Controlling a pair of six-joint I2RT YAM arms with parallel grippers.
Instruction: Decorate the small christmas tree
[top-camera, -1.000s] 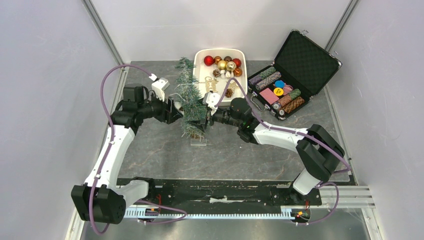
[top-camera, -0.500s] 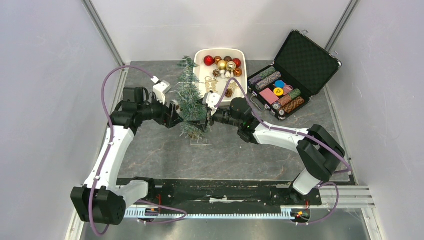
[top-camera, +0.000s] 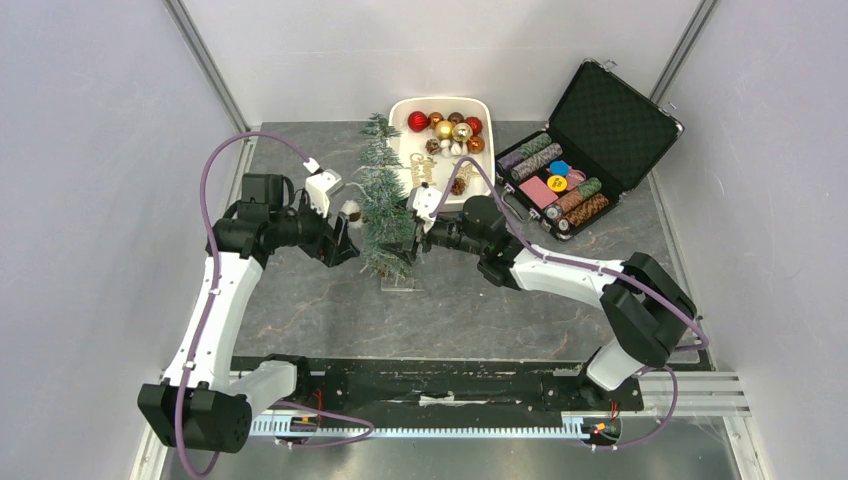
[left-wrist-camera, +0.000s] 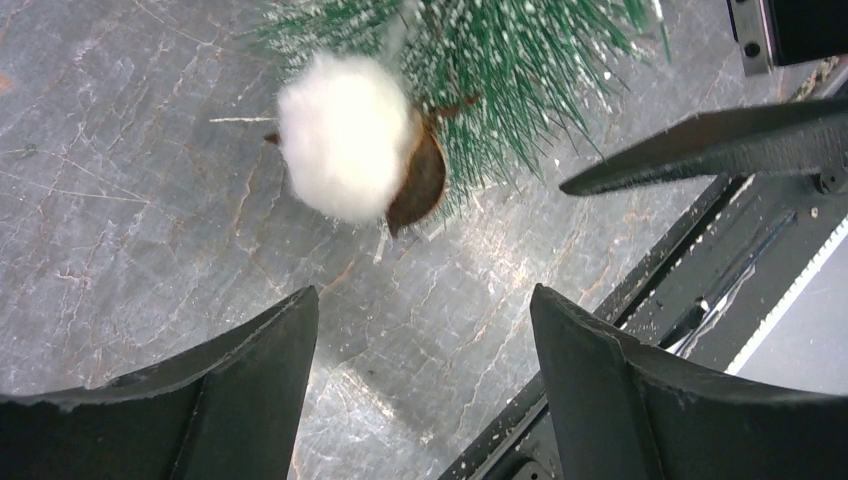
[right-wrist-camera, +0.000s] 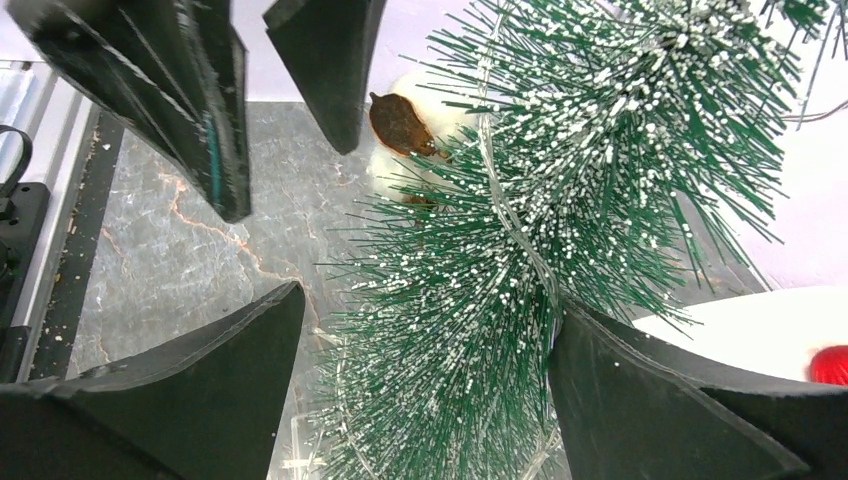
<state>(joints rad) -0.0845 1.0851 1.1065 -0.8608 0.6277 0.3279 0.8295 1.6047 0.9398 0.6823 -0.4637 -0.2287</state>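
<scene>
Grey stone-look table (top-camera: 320, 300), white walls all round. Small christmas tree (top-camera: 383, 205) stands upright mid-table on its clear base, long axis vertical, with the white tray (top-camera: 440, 100) of baubles just beyond it slightly to the right. Open chip case (top-camera: 615, 110) sits further right and isn't involved.

Left gripper (left-wrist-camera: 422, 300): fingers spread wide with nothing between them, just bare table. It sits just left of the tree at lower-branch height, apart from the bristles.

Cotton puff ornament (left-wrist-camera: 345, 135) with a brown husk sits on the tree's left side and looks hung. It's clear of the left fingers.

Right gripper (right-wrist-camera: 425, 305): also spread wide, straddling the lower branches from the right. Bristles brush its right finger. I see no clamp, more a loose brace.

Key relation: the tree stands between the two claws and the tray lies past it, slightly right. So the right arm is nearer the baubles but is busy at the tree. The left one is free but would have to go round or over the tree. My guess is the left fetches next.

Views: top shows tray, case and the tree being upright. Left wrist shows the puff free of the claw. Right wrist alone shows branches between the right fingers, with the left claw's fingers beyond the puff.
</scene>
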